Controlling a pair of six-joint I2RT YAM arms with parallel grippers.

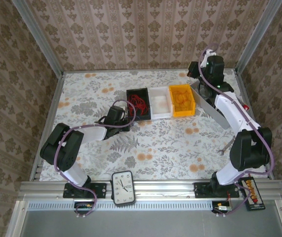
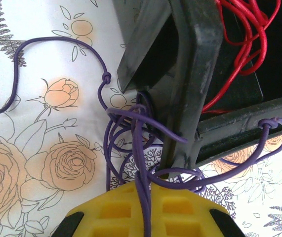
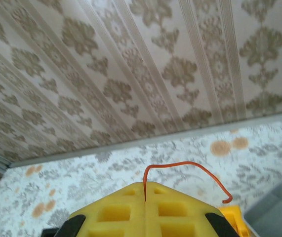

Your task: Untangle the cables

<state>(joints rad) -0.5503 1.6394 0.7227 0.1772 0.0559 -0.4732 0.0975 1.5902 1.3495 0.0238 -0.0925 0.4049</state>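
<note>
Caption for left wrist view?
Left gripper pinching tangled purple cable beside black bin of red cables.

Robot lab cell: aluminium frame (image 1: 170,188), wallpapered panels (image 1: 145,29), floral table (image 1: 165,143).

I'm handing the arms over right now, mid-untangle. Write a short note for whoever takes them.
Left gripper: shut on a purple cable beside the black bin's corner; the cable is knotted and looped over the table.
Right gripper: shut on an orange cable, high at the table's far right.
Done: red cables lie in the black bin.
Left: work out the purple knots, put both held cables down.
</note>
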